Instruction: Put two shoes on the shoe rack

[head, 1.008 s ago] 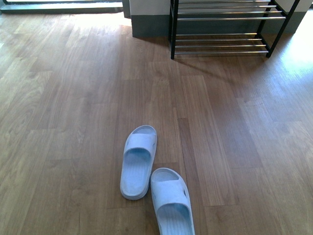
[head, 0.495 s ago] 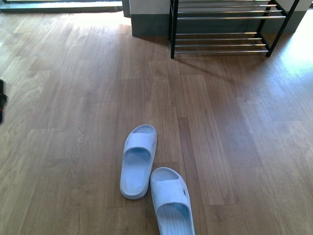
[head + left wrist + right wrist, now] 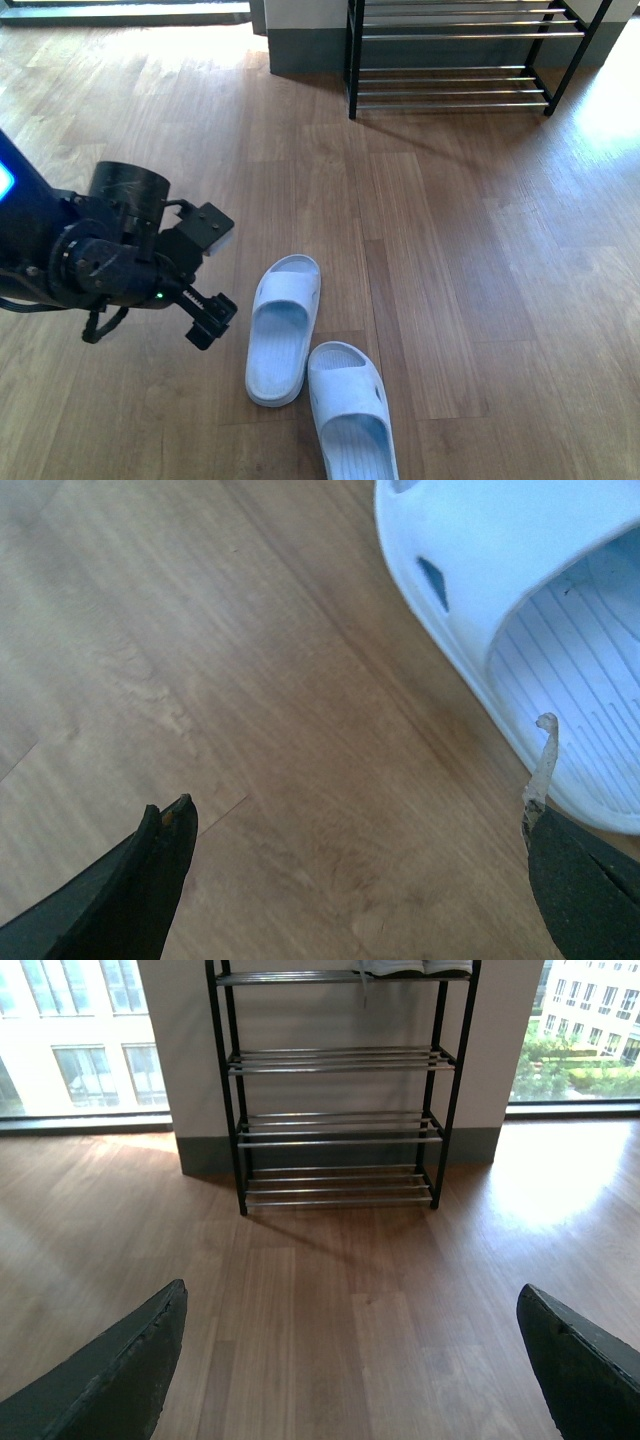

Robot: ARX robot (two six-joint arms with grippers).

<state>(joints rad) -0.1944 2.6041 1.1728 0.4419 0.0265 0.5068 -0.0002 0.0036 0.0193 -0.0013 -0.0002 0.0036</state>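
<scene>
- Slides: two pale blue ones lie on the wooden floor (image 3: 130,120), toes towards the shoe rack (image 3: 455,60). The left slide (image 3: 283,330) lies further forward. The right slide (image 3: 352,412) lies by its heel, touching or nearly so.
- Left jaws: spread wide and holding nothing, just left of the left slide in the front view. In the left wrist view one fingertip (image 3: 545,750) overlaps that slide's (image 3: 500,540) sole edge; I cannot tell whether they touch.
- Right jaws: wide open and empty, the dark fingers (image 3: 120,1370) at either side of the right wrist view.
- Shoe rack: black frame with chrome rods, against the wall, well apart from both slides.
</scene>
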